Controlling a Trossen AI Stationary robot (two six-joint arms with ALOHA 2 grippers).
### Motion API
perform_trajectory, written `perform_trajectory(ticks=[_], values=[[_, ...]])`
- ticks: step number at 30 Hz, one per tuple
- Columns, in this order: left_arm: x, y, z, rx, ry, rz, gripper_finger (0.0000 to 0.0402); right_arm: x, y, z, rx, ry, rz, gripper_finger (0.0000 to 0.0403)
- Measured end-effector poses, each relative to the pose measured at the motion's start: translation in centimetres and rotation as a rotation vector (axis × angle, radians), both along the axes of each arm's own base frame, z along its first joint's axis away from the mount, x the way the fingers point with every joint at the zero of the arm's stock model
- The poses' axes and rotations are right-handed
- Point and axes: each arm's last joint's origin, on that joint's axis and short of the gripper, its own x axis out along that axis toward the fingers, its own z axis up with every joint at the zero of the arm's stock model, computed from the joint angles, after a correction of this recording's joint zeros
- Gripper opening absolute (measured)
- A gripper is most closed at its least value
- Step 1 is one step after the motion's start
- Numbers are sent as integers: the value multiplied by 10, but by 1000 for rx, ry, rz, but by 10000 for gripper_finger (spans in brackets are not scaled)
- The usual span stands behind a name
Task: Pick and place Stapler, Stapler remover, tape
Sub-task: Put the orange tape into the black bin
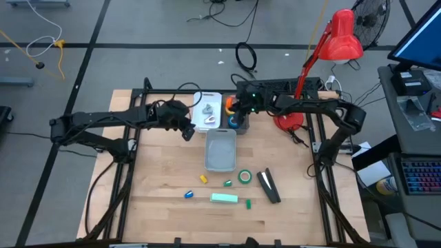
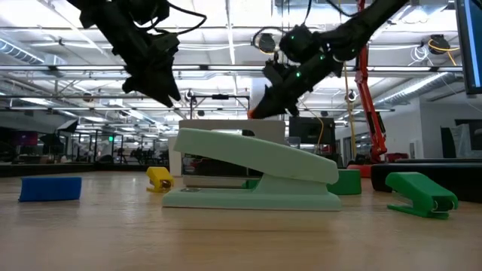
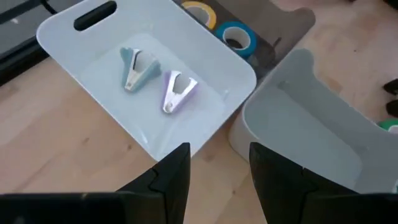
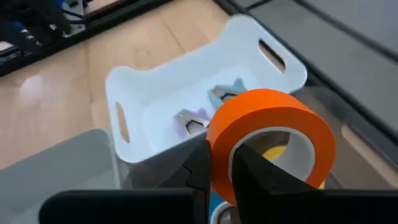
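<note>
My right gripper is shut on an orange tape roll and hangs above a dark bin that holds a yellow roll and a blue roll. My left gripper is open and touches nothing. It hovers over the near edge of a white bin. A light-blue staple remover and a purple one lie on that bin's floor. A green tape roll, a black stapler and a mint stapler lie on the table. My right gripper pinches the orange roll's wall at the edge nearest the wrist. One finger is inside the ring's hole and the other is outside. The roll is lifted clear and tilted, above the rolls in the dark bin.
A grey bin stands just in front of the white and dark bins. Small yellow, blue and green pieces lie near the mint stapler. A red desk lamp stands at the table's far right. Bare wood lies to the left.
</note>
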Motion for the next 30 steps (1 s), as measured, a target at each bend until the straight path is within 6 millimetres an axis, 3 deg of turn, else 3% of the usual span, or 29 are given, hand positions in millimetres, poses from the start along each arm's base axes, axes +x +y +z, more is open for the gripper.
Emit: perform_trajectory(ticks=[15, 30], values=[[-3, 17, 2, -4, -35, -39, 166, -8, -31, -40, 257, 51, -83, 32], [-6, 23, 3, -5, -39, -25, 166, -16, -38, -46, 260, 105, -161, 32]])
